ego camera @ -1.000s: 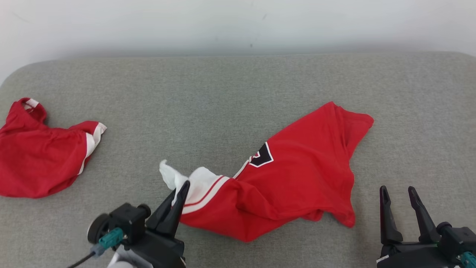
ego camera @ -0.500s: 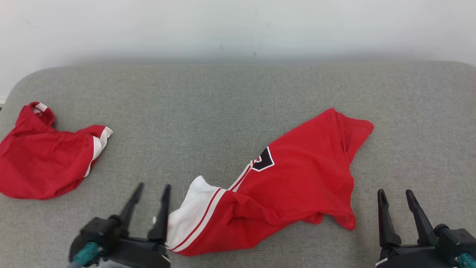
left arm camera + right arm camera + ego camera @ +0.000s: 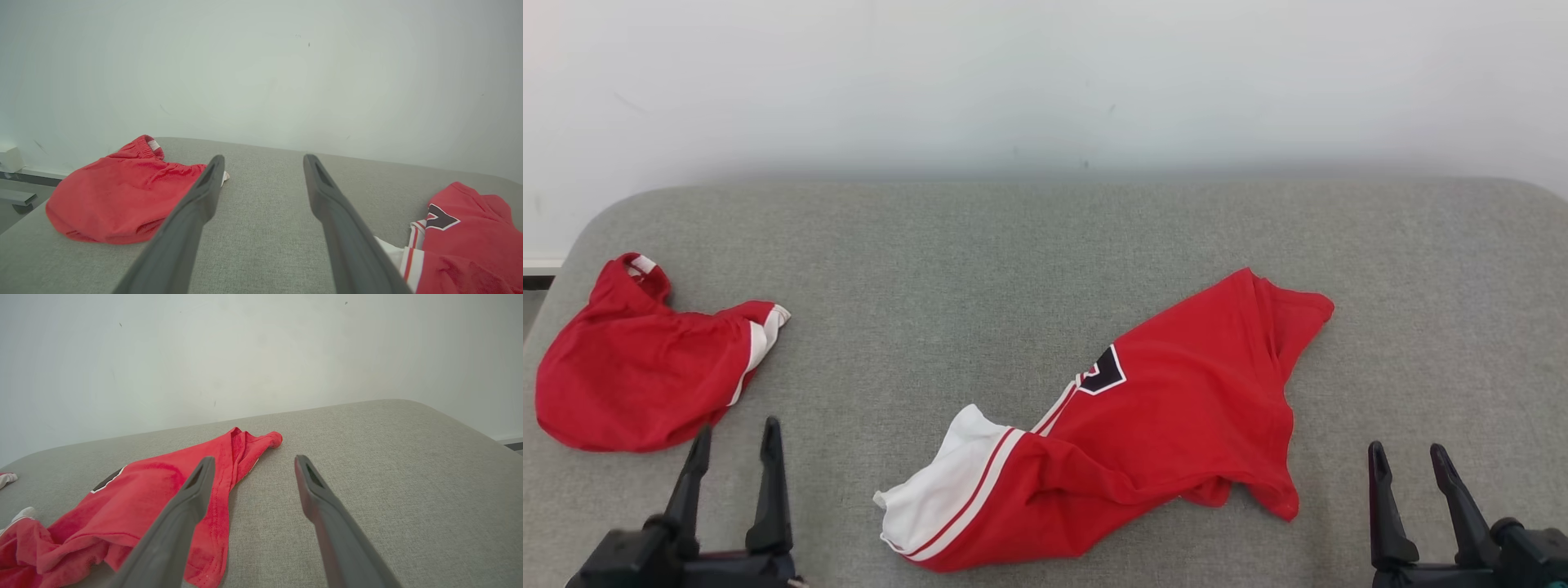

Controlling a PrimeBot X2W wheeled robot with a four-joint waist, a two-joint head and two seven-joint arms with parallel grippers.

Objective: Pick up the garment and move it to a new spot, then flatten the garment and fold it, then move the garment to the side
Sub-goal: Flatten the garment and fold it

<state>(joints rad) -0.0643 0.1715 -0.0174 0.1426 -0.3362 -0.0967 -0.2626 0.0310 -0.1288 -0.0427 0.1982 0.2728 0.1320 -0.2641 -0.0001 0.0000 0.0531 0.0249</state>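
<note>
On grey woven cushion (image 3: 1045,245), crumpled red jersey (image 3: 1176,408) lies.

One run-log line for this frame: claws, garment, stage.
left claw: open, empty | right claw: open, empty | red jersey: crumpled on grey surface, unheld | stage: flattening not yet done

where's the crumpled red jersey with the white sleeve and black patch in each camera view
Head view: the crumpled red jersey lies from the centre towards the lower right.
Left wrist view: it sits in the lower right corner.
Right wrist view: it fills the lower left.
Shared landmark: its black white-edged patch.
</note>
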